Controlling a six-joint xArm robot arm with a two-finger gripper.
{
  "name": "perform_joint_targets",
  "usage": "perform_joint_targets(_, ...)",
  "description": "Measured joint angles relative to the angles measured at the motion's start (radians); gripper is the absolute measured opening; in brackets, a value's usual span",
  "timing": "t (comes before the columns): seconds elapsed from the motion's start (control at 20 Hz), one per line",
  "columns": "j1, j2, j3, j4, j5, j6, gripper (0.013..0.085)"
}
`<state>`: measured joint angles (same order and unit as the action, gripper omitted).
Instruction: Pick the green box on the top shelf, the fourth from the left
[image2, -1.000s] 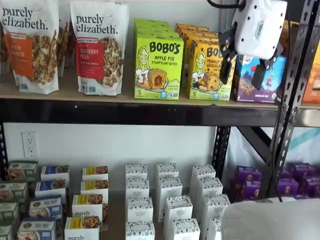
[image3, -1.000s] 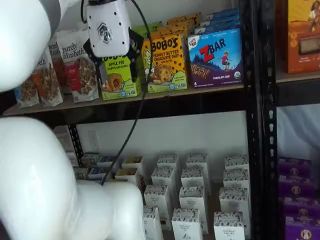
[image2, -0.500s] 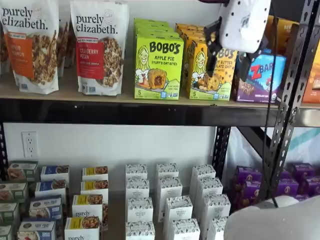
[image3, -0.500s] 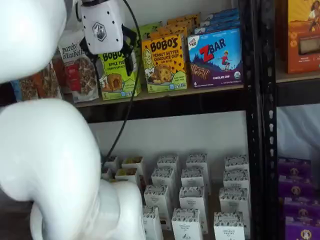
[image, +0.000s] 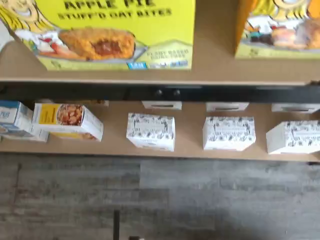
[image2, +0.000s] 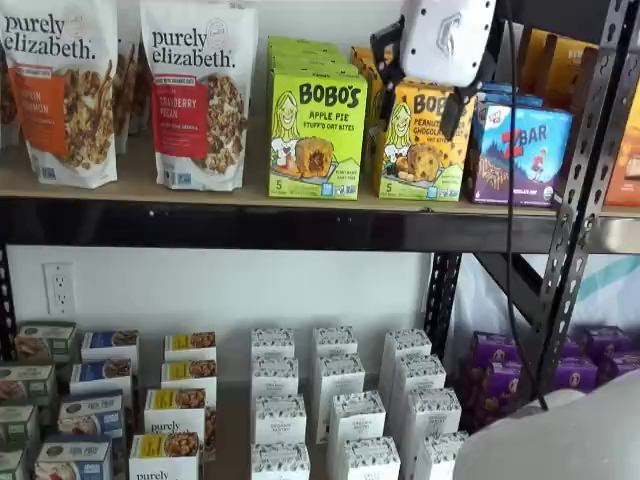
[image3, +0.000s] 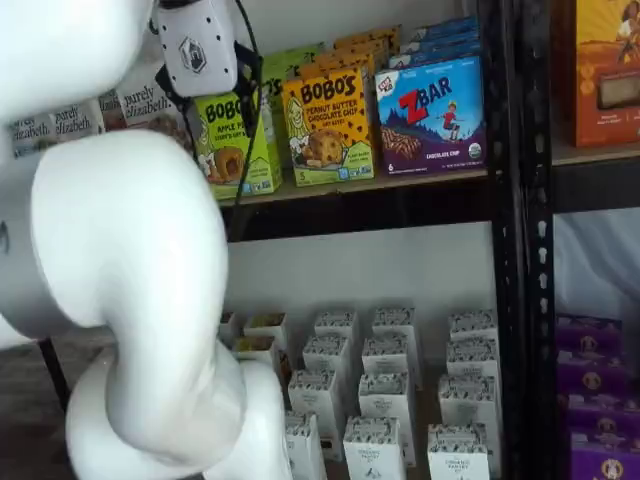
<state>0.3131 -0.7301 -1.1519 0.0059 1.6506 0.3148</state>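
The green box (image2: 317, 135) stands upright at the front of its row on the top shelf (image2: 240, 203), lime-green with "BOBO'S APPLE PIE" lettering. It also shows in a shelf view (image3: 235, 145), partly behind the gripper. My gripper (image2: 418, 85) hangs in front of the shelf, open and empty, with its black fingers spread either side of the white body. In one shelf view it sits just right of the green box, before the yellow-orange box (image2: 420, 140). In a shelf view the gripper (image3: 218, 92) overlaps the green box. The wrist view shows the green box's lower front (image: 115, 30) close up.
Two purely elizabeth bags (image2: 200, 95) stand left of the green box and a blue ZBar box (image2: 520, 150) stands further right. A black perforated upright (image2: 590, 150) is at the right. White cartons (image2: 340, 400) fill the lower shelf. My white arm (image3: 130, 260) covers the left of a shelf view.
The gripper has moved left and a little up along the top shelf, from in front of the ZBar and yellow-orange boxes toward the green box. The boxes have not moved.
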Motion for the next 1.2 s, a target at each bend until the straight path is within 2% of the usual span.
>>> perform_joint_targets(0.15,0.021,0.035,-0.019,-0.019,-0.026,0.019,0.085)
perform_joint_targets(0.4,0.039,0.092,-0.048,-0.021,-0.079,0.035,0.085)
perform_joint_targets(0.65,0.034,0.142,-0.079,0.003,-0.117,0.03,0.085)
perform_joint_targets(1.2,0.02,0.294,-0.204,0.003,-0.125,0.018,0.085)
